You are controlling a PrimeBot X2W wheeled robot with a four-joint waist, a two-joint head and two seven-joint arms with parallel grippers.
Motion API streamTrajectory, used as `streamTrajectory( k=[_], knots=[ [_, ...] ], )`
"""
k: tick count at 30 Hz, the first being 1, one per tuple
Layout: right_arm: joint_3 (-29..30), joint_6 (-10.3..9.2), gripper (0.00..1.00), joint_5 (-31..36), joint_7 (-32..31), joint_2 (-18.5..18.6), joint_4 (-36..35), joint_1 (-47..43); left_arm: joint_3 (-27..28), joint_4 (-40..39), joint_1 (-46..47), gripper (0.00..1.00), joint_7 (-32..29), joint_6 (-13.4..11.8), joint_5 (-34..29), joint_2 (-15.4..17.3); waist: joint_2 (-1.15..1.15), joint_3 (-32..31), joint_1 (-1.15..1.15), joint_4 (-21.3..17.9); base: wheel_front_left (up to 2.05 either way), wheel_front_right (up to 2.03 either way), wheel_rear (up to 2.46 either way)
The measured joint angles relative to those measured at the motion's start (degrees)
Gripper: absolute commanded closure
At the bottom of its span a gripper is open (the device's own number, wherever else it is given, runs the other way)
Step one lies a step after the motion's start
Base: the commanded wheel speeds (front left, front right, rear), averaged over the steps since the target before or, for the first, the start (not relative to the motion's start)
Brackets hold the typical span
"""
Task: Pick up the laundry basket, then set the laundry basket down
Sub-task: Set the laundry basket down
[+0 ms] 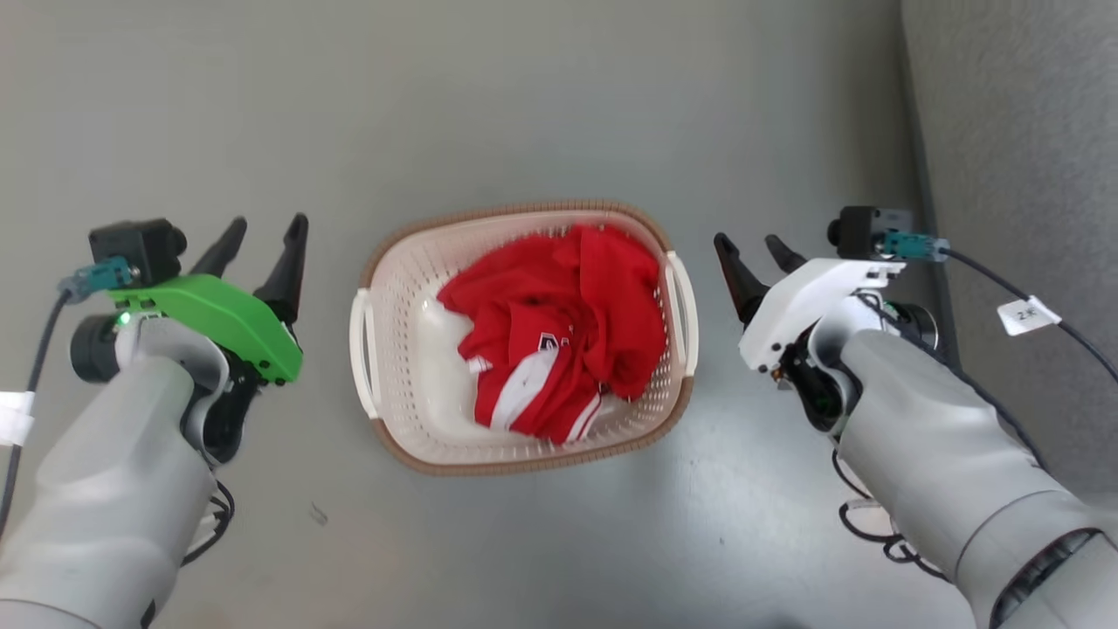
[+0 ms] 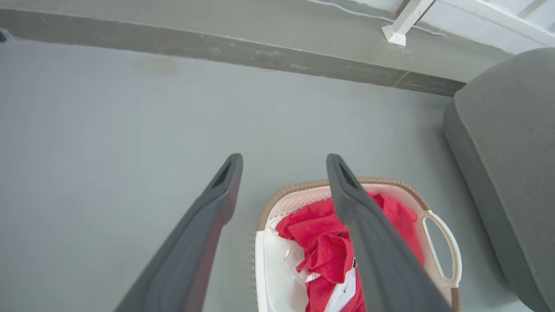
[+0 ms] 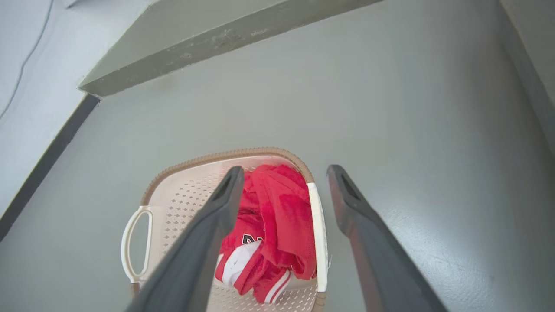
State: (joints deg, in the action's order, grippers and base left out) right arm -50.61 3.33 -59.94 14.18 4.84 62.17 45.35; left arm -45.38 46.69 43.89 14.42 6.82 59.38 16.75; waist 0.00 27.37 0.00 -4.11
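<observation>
1. Floor [image 1: 559, 105], grey and smooth, carries the laundry basket [image 1: 403, 288], which sits upright at the middle of my head view, between my two arms.
2. The basket is cream-white and perforated, with a brown woven-look rim. I see a white loop as its left handle [image 1: 360, 341] and another as its right handle [image 1: 686, 306].
3. A crumpled red garment [image 1: 568, 314] with white trim lies inside, heaped toward the right half. Bare cream bottom shows on the left.
4. My left pincer [image 1: 269, 223], on the green-cased wrist, is off the basket's left side, apart from the left handle. Its two dark fingers are spread and hold nothing.
5. In the left wrist view that pincer [image 2: 284, 158] gapes over bare floor. One finger crosses in front of the basket [image 2: 295, 203] and the garment [image 2: 321, 242].
6. My right pincer [image 1: 747, 240], on the white-cased wrist, is near the right handle without touching it. Its fingers are parted and empty.
7. In the right wrist view the pincer [image 3: 284, 169] is spread wide, with the basket [image 3: 186, 195] below and the garment [image 3: 277, 216] beside one finger.
8. A piece of grey padded furniture [image 1: 1013, 175] stands at the far right, beyond my right arm.
</observation>
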Motion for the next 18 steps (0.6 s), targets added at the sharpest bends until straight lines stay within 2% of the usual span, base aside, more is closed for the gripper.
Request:
streamTrajectory(
  k=[4, 18],
  knots=[
    [3.1, -1.02, 0.00, 1.6, 0.0, 1.6, -4.0, -0.1, 3.1, -3.1, -2.3, 0.00, 0.0, -1.7, -2.2, 0.6, 0.00, -3.3, 0.00, 0.1, 0.00, 0.00, 0.00],
    [12.2, -6.90, 0.00, 11.0, 0.0, 6.1, -18.5, -4.0, 11.7, -16.5, -9.3, 0.00, 0.0, -7.4, -12.2, 2.6, 0.00, -12.4, 0.00, 0.1, 0.00, 0.00, 0.00]
  ],
)
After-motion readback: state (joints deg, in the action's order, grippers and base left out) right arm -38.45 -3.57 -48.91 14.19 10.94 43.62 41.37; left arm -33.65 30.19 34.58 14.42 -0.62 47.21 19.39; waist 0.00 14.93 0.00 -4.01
